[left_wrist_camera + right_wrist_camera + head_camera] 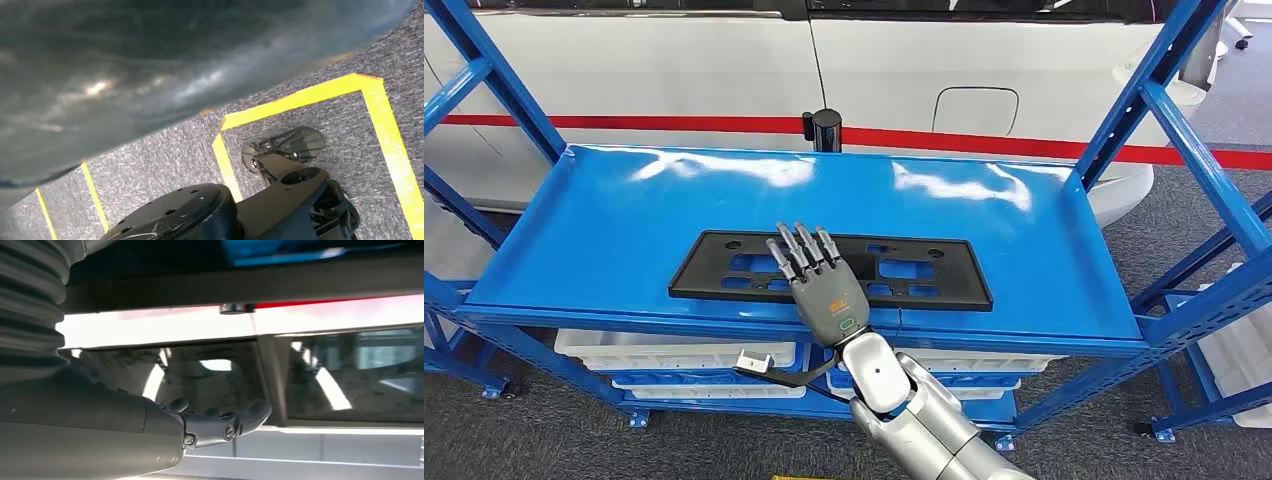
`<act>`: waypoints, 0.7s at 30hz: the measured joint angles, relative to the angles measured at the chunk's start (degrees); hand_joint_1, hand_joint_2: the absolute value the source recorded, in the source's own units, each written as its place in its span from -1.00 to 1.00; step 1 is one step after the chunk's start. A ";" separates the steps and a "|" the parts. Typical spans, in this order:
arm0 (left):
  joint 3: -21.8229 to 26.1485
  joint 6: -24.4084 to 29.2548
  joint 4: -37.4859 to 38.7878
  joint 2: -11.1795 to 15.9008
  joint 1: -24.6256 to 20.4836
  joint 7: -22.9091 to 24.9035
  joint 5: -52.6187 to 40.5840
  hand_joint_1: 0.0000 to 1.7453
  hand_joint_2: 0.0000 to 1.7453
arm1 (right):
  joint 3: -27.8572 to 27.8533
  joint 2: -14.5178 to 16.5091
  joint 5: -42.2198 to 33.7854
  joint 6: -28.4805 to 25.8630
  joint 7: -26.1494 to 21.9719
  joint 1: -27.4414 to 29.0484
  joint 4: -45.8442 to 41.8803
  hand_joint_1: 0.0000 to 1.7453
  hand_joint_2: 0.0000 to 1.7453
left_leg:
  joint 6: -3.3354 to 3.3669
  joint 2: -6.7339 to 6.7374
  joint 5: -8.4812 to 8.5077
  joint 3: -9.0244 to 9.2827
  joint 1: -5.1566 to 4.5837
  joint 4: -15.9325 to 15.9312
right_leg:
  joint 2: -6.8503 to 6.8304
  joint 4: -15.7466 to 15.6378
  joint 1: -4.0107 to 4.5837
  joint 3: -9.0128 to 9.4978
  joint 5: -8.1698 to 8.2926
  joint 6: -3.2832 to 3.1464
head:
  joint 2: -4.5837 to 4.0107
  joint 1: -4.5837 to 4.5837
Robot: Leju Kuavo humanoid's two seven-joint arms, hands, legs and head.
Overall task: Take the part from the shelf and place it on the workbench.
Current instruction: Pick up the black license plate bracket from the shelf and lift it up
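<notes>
My right hand [824,285] was stretched out flat over the near edge of the blue shelf [604,230], fingers [802,248] straight and slightly apart, held above the black part [924,272]. Nothing was gripped: fingers extended, not curled around anything, so I'd call the hand released and just hovering above it. The thumb had not hooked under the shelf lip; in the right wrist view I saw a finger [227,425] pointing forward above the black part. The part was a flat rectangular frame with cut-outs, lying flat on the top shelf, roughly centred, its long side parallel to the front edge and close to it. My fingertips reached about to the far edge of the frame, left of its middle. The silver forearm [924,415] came up from below right. White bins [674,352] sat on the lower level under the shelf, with a small bracket on a dark cable [754,362] hanging in front of them. Behind the shelf stood a white car [724,70] with a red stripe, and a black cylinder [826,128] sat at the back edge. My left wrist view looked down at grey carpet with yellow tape [300,97].
</notes>
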 joint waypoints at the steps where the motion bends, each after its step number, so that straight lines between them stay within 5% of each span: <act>1: 0.04 0.01 0.00 0.00 0.00 0.00 0.00 -1.00 -1.00 | -0.12 0.03 0.02 0.07 0.05 -0.07 0.12 -1.00 1.00 | 0.00 0.00 0.00 0.00 0.00 0.00 | 0.00 0.00 0.00 0.00 0.00 0.00 | 0.00 0.00; 7: 0.30 0.32 0.00 -0.13 0.00 0.00 -0.28 -1.00 -1.00 | -0.76 0.39 0.17 0.94 2.68 -0.80 1.27 -1.00 1.00 | 0.00 -0.01 0.00 -0.02 0.00 0.00 | 0.00 0.00 0.00 -0.01 0.00 0.00 | 0.00 0.00; 14: 1.13 0.83 0.00 -0.34 0.10 -0.28 -0.49 -1.00 -1.00 | 5.00 -1.26 0.20 5.98 17.83 -5.24 4.36 -1.00 1.00 | 0.01 -0.01 0.01 -0.01 0.00 0.00 | 0.00 0.00 0.00 0.00 0.02 0.02 | 0.00 0.01; 21: 1.79 0.83 0.00 -0.35 0.30 -0.52 -0.33 -1.00 -1.00 | 7.93 -1.96 0.21 8.31 19.10 -7.28 6.60 -1.00 1.00 | 0.00 -0.01 0.01 -0.01 0.00 0.01 | 0.00 0.00 0.00 0.00 0.02 0.03 | 0.00 0.00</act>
